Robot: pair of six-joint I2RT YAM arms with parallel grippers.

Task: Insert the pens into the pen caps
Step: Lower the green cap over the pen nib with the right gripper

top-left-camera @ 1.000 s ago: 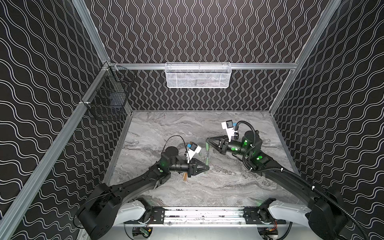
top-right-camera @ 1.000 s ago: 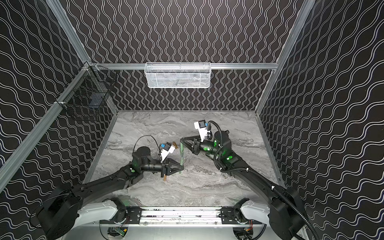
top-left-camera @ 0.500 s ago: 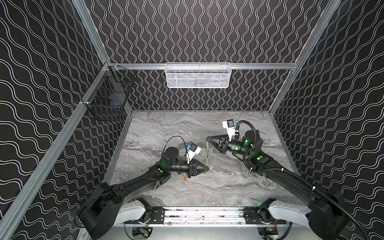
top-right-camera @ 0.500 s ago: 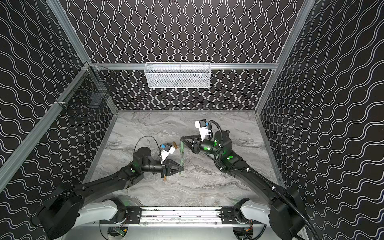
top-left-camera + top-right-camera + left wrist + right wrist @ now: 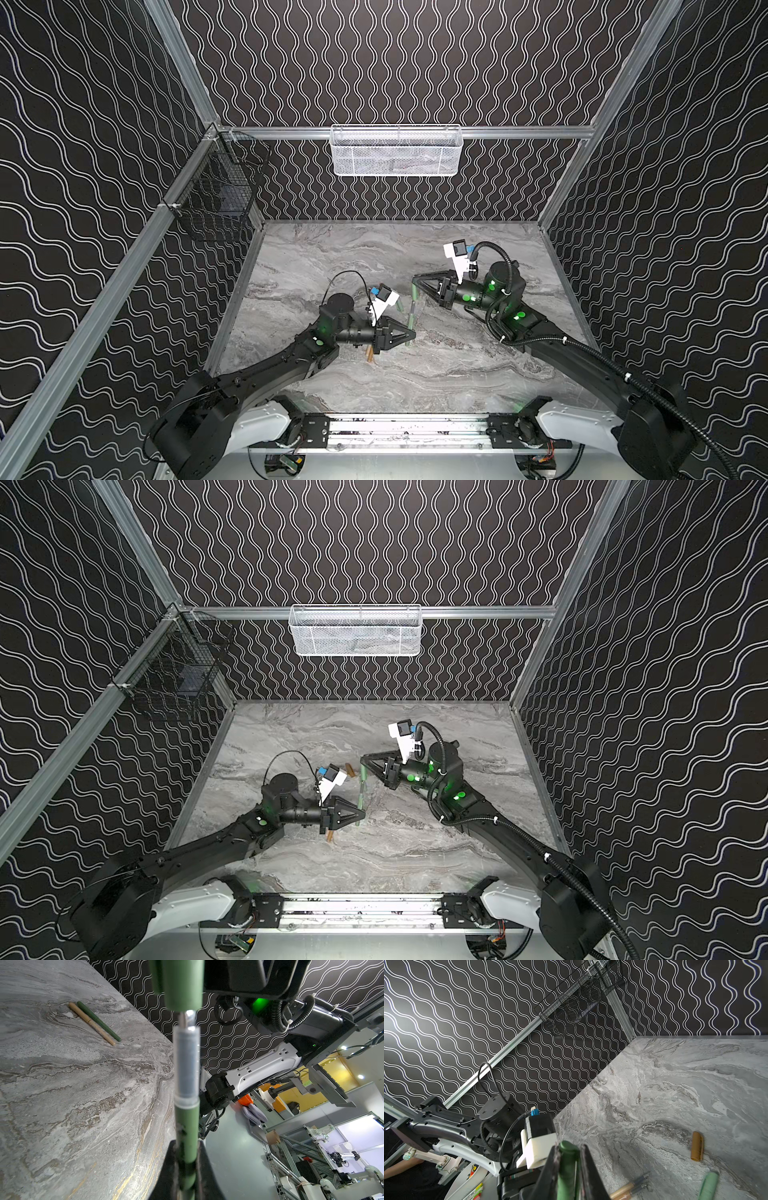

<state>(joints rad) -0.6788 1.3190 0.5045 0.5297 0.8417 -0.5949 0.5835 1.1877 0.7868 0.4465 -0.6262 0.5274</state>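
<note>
Gripping the green pen (image 5: 186, 1126) by its barrel in the left jaws, shut tight on it, over the middle of the desk (image 5: 457, 365), tip pointed far. Pinching the green cap (image 5: 182, 985) in the right jaws, narrow around it, right at that tip. Showing from the left wrist, beyond the thin green line of both top views: matte green barrel, clear sleeve over a dark core, silver tip at the cap's mouth; also a tan pen (image 5: 91, 1022) and a dark green pen (image 5: 99, 1021) lying touching on the desk. Catching from the right wrist a tan cap (image 5: 697, 1149), a pale green cap (image 5: 708, 1186) and two tan pens (image 5: 623, 1189) with bare dark tips.
</note>
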